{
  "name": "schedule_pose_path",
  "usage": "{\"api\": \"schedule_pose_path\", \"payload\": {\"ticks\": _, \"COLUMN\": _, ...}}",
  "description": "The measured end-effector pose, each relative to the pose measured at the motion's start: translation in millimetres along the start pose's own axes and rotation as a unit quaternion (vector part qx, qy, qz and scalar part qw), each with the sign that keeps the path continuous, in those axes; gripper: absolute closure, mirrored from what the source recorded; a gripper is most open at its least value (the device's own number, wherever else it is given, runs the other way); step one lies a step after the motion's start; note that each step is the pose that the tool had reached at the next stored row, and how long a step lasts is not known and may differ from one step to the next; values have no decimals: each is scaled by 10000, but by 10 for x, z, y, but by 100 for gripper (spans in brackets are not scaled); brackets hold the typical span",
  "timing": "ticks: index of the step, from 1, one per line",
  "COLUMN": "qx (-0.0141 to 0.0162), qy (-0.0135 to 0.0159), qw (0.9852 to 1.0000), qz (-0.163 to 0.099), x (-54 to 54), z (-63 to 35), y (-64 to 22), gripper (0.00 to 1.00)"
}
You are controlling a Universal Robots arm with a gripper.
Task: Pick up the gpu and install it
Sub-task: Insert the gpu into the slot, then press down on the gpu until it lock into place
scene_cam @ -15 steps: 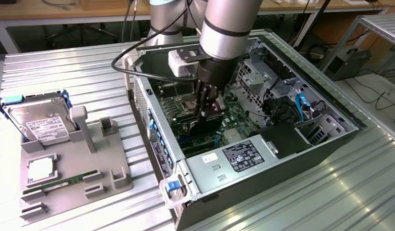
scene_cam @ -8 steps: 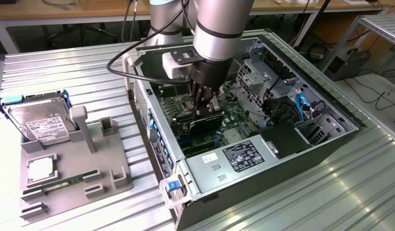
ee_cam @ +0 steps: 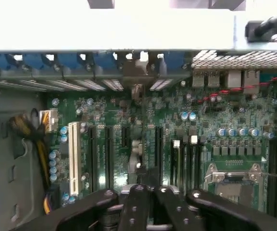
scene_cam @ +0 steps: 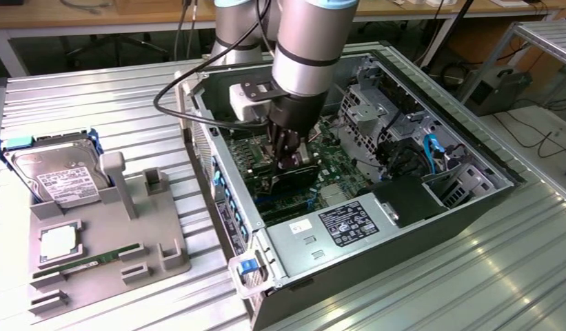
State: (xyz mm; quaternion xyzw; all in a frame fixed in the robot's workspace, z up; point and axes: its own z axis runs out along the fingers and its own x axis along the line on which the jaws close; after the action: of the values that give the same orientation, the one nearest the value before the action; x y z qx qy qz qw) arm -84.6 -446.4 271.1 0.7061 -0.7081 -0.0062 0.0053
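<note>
Black fingers of the gripper (scene_cam: 287, 169) are clenched on the gpu (scene_cam: 296, 181), holding the card edge-down over the green motherboard (scene_cam: 342, 165) inside the open computer case (scene_cam: 467, 207). The case's side wall stands close at the gripper's nine o'clock in the exterior view; the drive cage (scene_cam: 375, 103) sits at two o'clock, with more open board between. In the wrist view the gripper (ee_cam: 148, 192) hangs above the dark expansion slots (ee_cam: 108, 154).
</note>
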Motion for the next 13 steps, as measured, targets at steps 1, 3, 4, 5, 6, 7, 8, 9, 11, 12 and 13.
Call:
{"api": "schedule_pose_path", "payload": {"ticks": 1, "qx": -2, "qy": 5, "qw": 10000, "qz": 1, "x": 0, "z": 17, "y": 0, "gripper": 89}}
{"api": "schedule_pose_path", "payload": {"ticks": 3, "qx": -2, "qy": 11, "qw": 10000, "qz": 1, "x": 2, "z": 51, "y": 1, "gripper": 89}}
{"api": "schedule_pose_path", "payload": {"ticks": 4, "qx": -2, "qy": 12, "qw": 10000, "qz": 1, "x": 2, "z": 49, "y": 1, "gripper": 89}}
{"api": "schedule_pose_path", "payload": {"ticks": 5, "qx": 0, "qy": 9, "qw": 10000, "qz": 1, "x": -3, "z": 22, "y": -1, "gripper": 89}}
{"api": "schedule_pose_path", "payload": {"ticks": 6, "qx": 7, "qy": -4, "qw": 10000, "qz": 0, "x": -5, "z": -13, "y": -2, "gripper": 89}}
{"api": "schedule_pose_path", "payload": {"ticks": 7, "qx": 2, "qy": 4, "qw": 10000, "qz": 0, "x": -2, "z": -86, "y": 1, "gripper": 89}}
{"api": "schedule_pose_path", "payload": {"ticks": 8, "qx": 0, "qy": 7, "qw": 10000, "qz": 0, "x": -3, "z": -161, "y": 1, "gripper": 89}}
{"api": "schedule_pose_path", "payload": {"ticks": 9, "qx": 0, "qy": 7, "qw": 10000, "qz": 0, "x": -3, "z": -268, "y": 3, "gripper": 89}}
{"api": "schedule_pose_path", "payload": {"ticks": 11, "qx": 0, "qy": 7, "qw": 10000, "qz": 0, "x": -4, "z": -327, "y": 4, "gripper": 89}}
{"api": "schedule_pose_path", "payload": {"ticks": 12, "qx": 0, "qy": 7, "qw": 10000, "qz": 0, "x": -4, "z": -327, "y": 4, "gripper": 89}}
{"api": "schedule_pose_path", "payload": {"ticks": 13, "qx": 0, "qy": 7, "qw": 10000, "qz": 0, "x": -4, "z": -327, "y": 4, "gripper": 89}}
